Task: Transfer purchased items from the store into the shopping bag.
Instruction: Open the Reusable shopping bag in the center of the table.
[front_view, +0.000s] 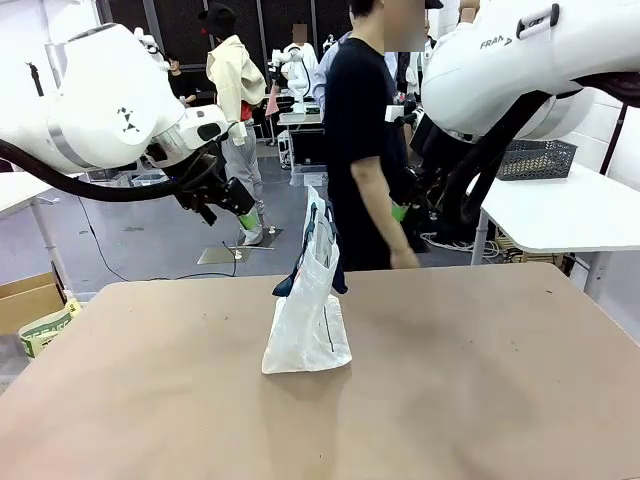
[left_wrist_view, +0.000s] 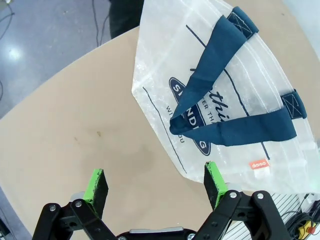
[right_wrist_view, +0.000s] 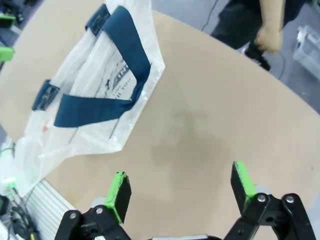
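From the front, the shopping bag (front_view: 308, 320) stands upright in the middle of the table (front_view: 480, 390). The left wrist view adds its navy logo (left_wrist_view: 179, 90). The left gripper (left_wrist_view: 153, 176) and right gripper (right_wrist_view: 180, 179) gape wide, empty.

Shopping bag (left_wrist_view: 165, 75) tag (left_wrist_view: 259, 164) reads "daiso"; right arm (front_view: 500, 62) reads "FRAN".

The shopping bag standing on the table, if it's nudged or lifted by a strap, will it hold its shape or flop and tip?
Probably floppy: the shopping bag is thin crinkly plastic, and its navy strap handles droop. It likely tips easily, since it stands tall on a narrow base on the table. It looks light; nothing bulges inside it.
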